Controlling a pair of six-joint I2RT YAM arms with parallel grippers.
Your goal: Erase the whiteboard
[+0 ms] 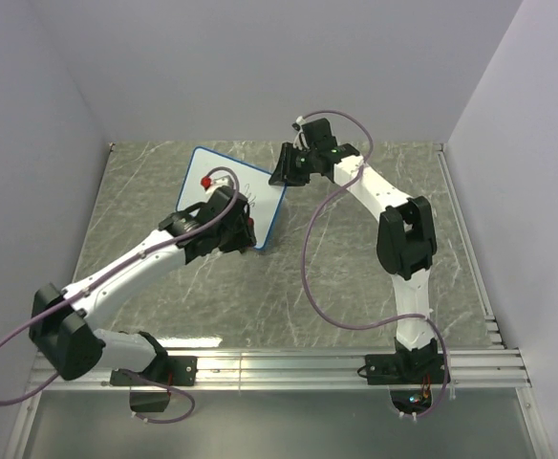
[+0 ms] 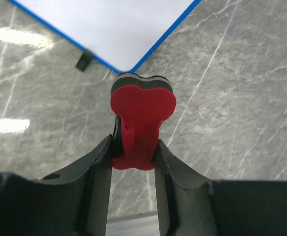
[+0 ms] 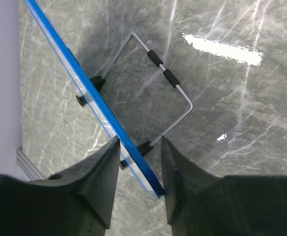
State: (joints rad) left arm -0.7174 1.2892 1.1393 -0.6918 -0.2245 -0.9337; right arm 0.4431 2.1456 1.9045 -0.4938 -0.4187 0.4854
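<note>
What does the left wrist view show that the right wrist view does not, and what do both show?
Only the left wrist view: a red eraser clamped in the left gripper, and the white face of the whiteboard at one corner.
Only the right wrist view: the wire stand behind the board, the board seen edge-on between the fingers of the right gripper, and a strip of wall.
Both: the board's blue rim, a black foot under it, and the grey marble table.
</note>
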